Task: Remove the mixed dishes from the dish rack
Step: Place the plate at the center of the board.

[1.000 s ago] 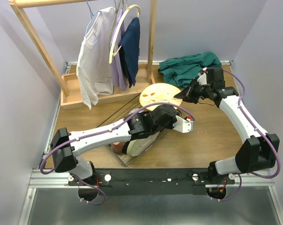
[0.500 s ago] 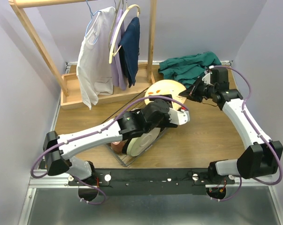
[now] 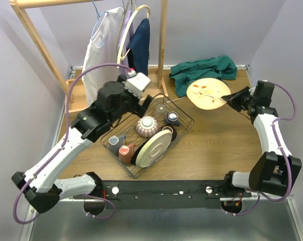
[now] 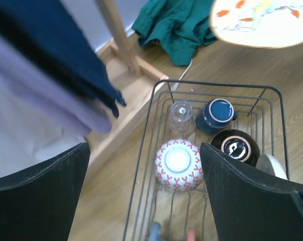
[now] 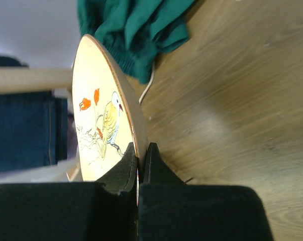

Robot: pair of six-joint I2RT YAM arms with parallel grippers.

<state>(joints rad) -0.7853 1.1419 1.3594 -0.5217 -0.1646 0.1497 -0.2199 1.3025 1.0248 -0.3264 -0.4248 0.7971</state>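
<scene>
1 plate (image 3: 208, 93), rim hidden, pinched in right hand (image 5: 140, 156); left hand (image 4: 143, 150) spread wide.

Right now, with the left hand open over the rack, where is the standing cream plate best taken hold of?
Probably by the upper rim of the cream plate, coming straight down, one finger on each face. It stands on edge, leaning, in the dish rack, and the dark bowl crowds one side.
</scene>
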